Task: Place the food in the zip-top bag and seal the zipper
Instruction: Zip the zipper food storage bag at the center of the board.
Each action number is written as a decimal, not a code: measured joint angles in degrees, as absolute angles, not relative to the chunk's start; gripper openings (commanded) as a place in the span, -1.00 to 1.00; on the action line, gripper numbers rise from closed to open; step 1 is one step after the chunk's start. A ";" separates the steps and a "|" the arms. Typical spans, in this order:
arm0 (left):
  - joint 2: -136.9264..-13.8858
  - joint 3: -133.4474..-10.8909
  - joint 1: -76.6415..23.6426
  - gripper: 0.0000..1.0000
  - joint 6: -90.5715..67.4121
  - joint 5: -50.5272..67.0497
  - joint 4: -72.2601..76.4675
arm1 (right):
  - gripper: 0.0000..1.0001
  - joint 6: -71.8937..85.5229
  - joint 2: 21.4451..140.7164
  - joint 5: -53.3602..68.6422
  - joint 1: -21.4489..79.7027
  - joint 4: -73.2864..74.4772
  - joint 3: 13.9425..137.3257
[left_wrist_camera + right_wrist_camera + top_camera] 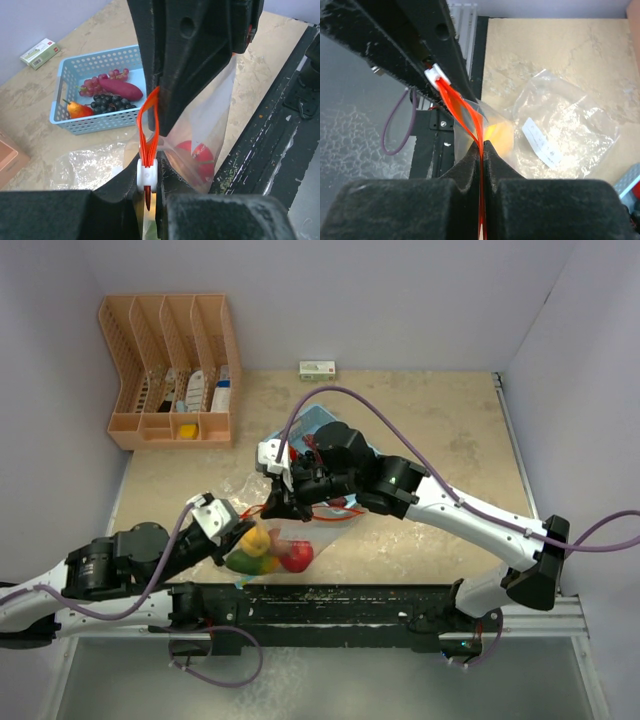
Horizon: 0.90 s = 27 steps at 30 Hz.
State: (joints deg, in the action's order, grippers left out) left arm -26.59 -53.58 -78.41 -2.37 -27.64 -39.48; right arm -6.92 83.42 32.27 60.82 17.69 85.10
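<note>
"Where are the arms?"
"Both meet at the bag, food inside. Left gripper pinches its white slider end; right gripper, reaching across, is clamped tight on the orange zipper."

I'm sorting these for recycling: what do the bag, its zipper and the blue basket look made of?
The bag looks like thin clear glossy plastic film: red food shows through. The zipper seems flexible orange plastic, bowing apart, with a hard white slider. The basket looks rigid pale-blue moulded plastic, matte, with perforated walls.
</note>
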 measured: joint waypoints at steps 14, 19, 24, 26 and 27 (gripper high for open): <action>-22.26 -52.14 -78.41 0.98 1.21 -27.75 -33.39 | -1.00 -4.43 80.07 24.95 61.01 21.17 85.21; -20.75 -49.84 -78.41 0.98 4.19 -28.56 -29.54 | -1.00 -3.57 77.95 25.23 61.01 21.15 85.32; -21.15 -47.86 -78.41 0.84 8.12 -28.21 -24.84 | -1.00 -3.18 76.93 26.17 61.01 21.12 85.58; -21.54 -47.20 -78.41 0.73 9.69 -27.81 -22.72 | -1.00 -3.14 76.84 26.50 61.01 21.12 85.58; -21.89 -46.96 -78.41 0.67 10.76 -27.62 -21.65 | -1.00 -3.14 76.84 26.52 61.01 21.12 85.58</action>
State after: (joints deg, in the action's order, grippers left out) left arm -21.89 -46.96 -78.41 10.76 -27.62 -21.65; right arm -3.14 76.84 26.52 61.01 21.12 85.58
